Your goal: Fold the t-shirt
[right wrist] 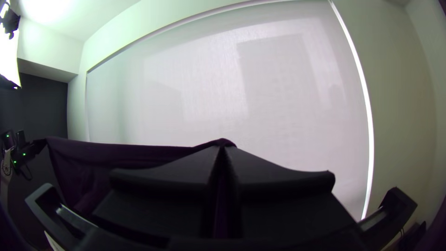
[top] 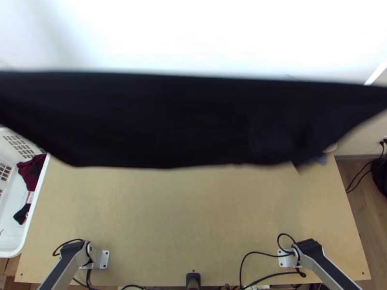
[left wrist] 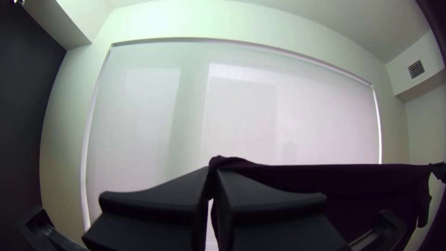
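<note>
The t-shirt point(top: 169, 121), one dark, smooth cloth, hangs stretched wide above one wooden bench point(top: 188, 212); left claw point(left wrist: 213, 174) and right claw point(right wrist: 223, 151) each pinch its upper edge.

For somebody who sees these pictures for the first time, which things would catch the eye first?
Most likely the dark shirt, which hangs stretched as a wide band across the top view, between the left gripper and the right gripper, each pinching its upper edge. Next may come the large pale blind behind it, then the white basket at the table's left side, with dark red cloth inside.
</note>
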Controlling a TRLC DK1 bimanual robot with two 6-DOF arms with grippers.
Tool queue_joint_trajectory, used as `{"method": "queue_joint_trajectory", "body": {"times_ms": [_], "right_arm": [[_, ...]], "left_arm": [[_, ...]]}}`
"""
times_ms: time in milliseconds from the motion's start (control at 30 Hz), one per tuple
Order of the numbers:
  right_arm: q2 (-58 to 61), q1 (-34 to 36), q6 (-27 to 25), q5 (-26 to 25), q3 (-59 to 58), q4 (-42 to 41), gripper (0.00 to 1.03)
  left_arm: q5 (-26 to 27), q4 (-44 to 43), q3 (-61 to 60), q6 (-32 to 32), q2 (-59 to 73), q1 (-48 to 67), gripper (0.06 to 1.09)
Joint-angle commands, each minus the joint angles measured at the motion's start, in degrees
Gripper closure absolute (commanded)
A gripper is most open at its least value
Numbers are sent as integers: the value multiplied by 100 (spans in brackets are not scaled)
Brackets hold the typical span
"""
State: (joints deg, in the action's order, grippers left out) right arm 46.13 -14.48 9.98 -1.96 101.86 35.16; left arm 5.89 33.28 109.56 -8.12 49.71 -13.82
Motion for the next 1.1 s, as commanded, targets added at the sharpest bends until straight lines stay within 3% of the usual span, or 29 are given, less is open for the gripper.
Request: {"method": "queue_joint_trajectory", "body": {"times_ms": [0, 233, 600, 733, 867, 1067], "right_arm": [[-157, 95, -22, -217, -123, 185, 100], [-192, -46, 268, -209, -527, 518, 100], [-763, -398, 795, -130, -3533, 290, 100], [-790, -398, 945, 196, -4500, -114, 100], [-421, -363, 1006, 327, -5106, -650, 100], [643, -292, 1147, 442, -5405, -1398, 100]], "left_arm": [[-106, 3, -470, -190, -445, 126, 105], [-79, 38, -2017, -375, -1271, 301, 105], [-70, 329, -5911, -243, -2836, 829, 105], [-44, 179, -6684, -164, -2844, 890, 105], [-35, -647, -7414, -128, -2695, 925, 105], [-44, -1262, -7528, -76, -1544, 846, 105]]}}
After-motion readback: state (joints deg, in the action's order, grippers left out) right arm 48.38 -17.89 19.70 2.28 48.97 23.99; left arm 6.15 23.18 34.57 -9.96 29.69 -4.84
